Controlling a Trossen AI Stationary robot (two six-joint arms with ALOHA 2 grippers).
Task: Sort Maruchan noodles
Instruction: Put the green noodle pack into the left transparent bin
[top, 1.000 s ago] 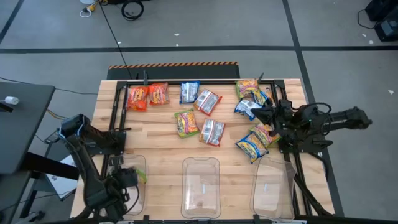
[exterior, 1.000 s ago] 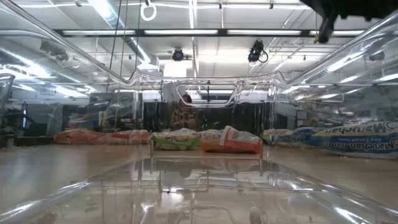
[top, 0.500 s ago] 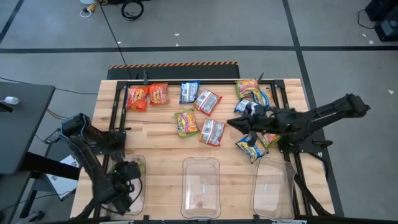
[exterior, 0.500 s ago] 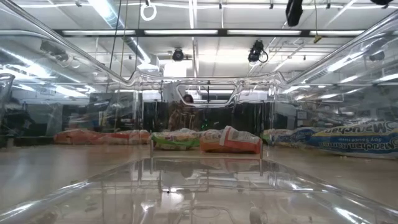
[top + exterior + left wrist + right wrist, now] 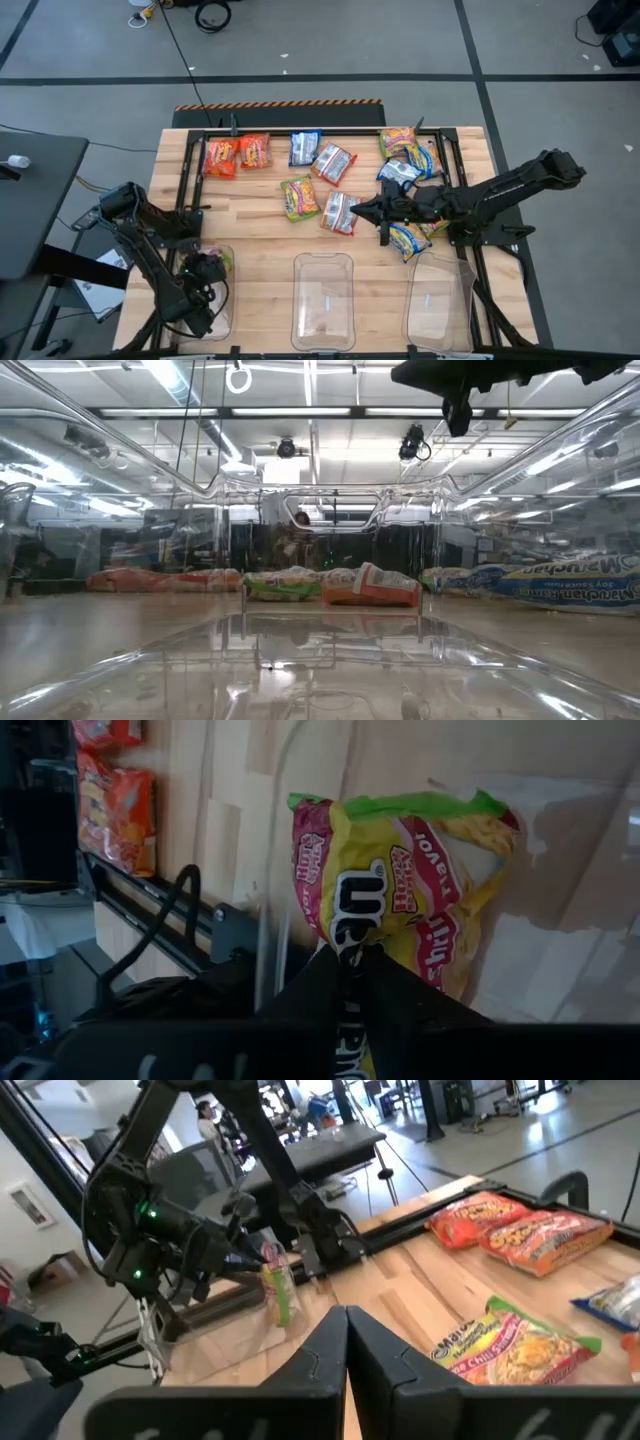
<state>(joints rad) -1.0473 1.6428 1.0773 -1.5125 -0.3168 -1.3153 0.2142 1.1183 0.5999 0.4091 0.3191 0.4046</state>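
A green-yellow packet [image 5: 400, 880] is pinched by the left gripper [image 5: 205, 270] over the lower-left bin [image 5: 222, 300], while the right gripper [image 5: 385, 212], clenched and empty, hovers mid-desk; light, crinkly, best edge-held.

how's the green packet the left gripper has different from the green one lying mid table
The held green-yellow packet is pinched in the left gripper over the left clear bin; the loose green-yellow packet is untouched by any gripper.
The held one hangs on edge, while the loose one lies flat on the wooden table.
The held one looks creased; the loose one shows its whole face.
Both share the green and yellow colouring.
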